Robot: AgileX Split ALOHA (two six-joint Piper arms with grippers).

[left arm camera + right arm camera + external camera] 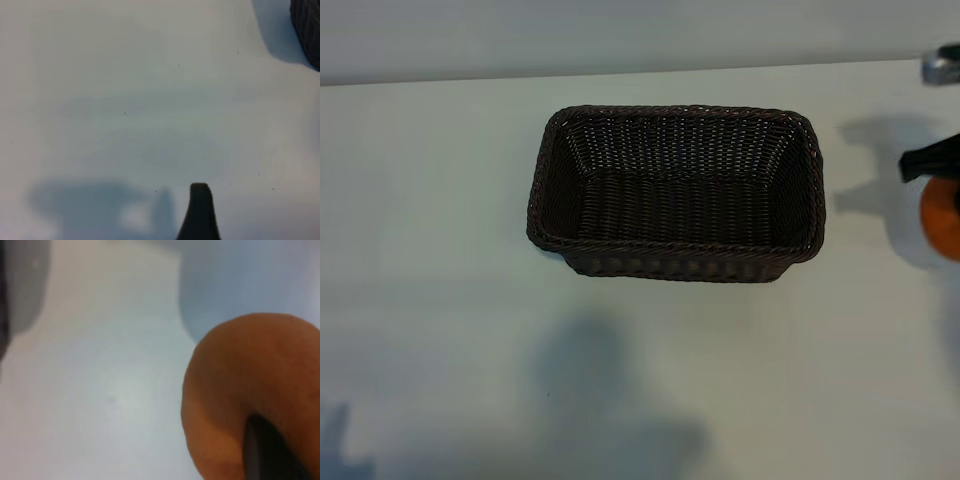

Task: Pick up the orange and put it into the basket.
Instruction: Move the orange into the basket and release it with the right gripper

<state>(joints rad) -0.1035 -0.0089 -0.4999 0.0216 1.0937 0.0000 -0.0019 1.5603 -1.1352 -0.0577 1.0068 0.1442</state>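
Observation:
The orange [942,218] is at the far right edge of the exterior view, well right of the basket [675,258], a dark brown wicker basket that stands with nothing in it at the table's middle. My right gripper [938,172] comes down on the orange from above and is shut on it. In the right wrist view the orange [240,390] fills the near corner, with one dark finger [272,452] pressed against its skin. Of my left gripper only one dark finger [200,205] shows, hovering open over bare table, with a corner of the basket [307,25] farther off.
The white table [440,250] stretches bare to the left of and in front of the basket. A grey metal part [942,66] shows at the far right corner. Arm shadows lie on the table's front.

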